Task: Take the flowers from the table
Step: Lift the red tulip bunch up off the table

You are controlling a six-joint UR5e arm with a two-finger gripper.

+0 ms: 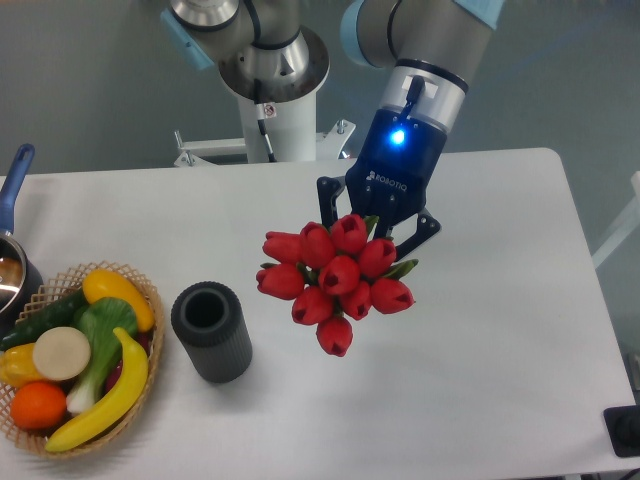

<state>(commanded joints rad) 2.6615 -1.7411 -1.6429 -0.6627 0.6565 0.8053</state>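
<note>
Wicker holds the far left: a basket [150, 300] of fruit and vegetables sits at the edge of the white surface [500, 400], beside a pot with a blue handle [14, 180]. Just right of the basket stands a dark grey ribbed vase [211, 331], upright, mouth open to the camera. Right of the vase, the flowers [332, 280] hang clear of the surface, their red buds fanned toward the camera and lower left, stems running back up and right into the gripper [378, 222]. Its black fingers are closed narrowly around the stems, only green leaf tips showing between them. The arm [430, 40] descends from the upper right, its wrist tilted so the gripper points down and left, a blue light glowing on it.
</note>
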